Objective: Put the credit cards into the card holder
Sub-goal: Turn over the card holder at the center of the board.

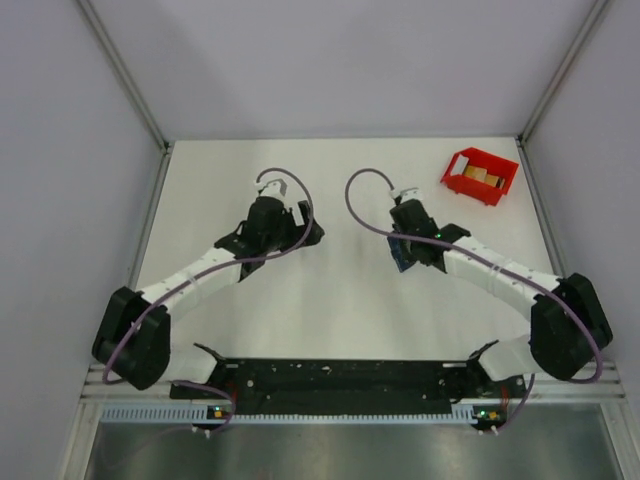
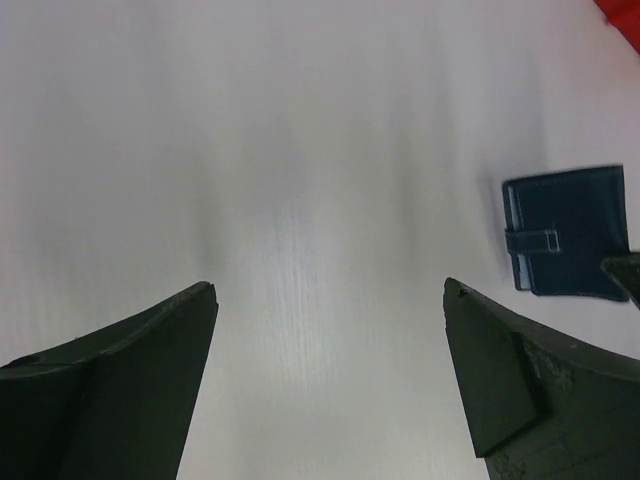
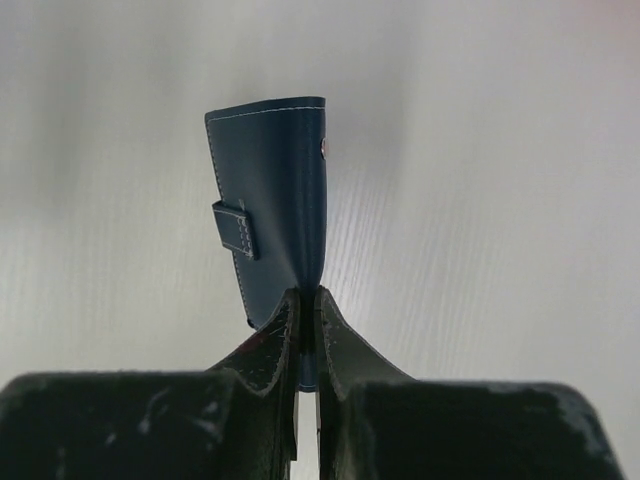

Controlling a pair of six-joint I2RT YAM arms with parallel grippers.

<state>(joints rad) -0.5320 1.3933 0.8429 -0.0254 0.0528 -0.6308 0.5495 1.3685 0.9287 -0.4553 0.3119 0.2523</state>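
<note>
The card holder [image 3: 275,210] is a dark navy folding case with a strap, folded shut, and my right gripper [image 3: 308,300] is shut on its near edge. From above, the card holder [image 1: 400,252] shows as a blue sliver under the right gripper [image 1: 408,243] at mid-table. It also appears at the right of the left wrist view, as the same navy card holder [image 2: 565,243]. My left gripper [image 2: 330,295] is open over bare table, left of the case. Tan credit cards [image 1: 482,177] lie in the red bin [image 1: 480,176].
The red bin stands at the table's far right corner, and its corner [image 2: 625,12] peeks into the left wrist view. Grey walls enclose the white table [image 1: 340,320] on three sides. Both arm bases sit at the near edge.
</note>
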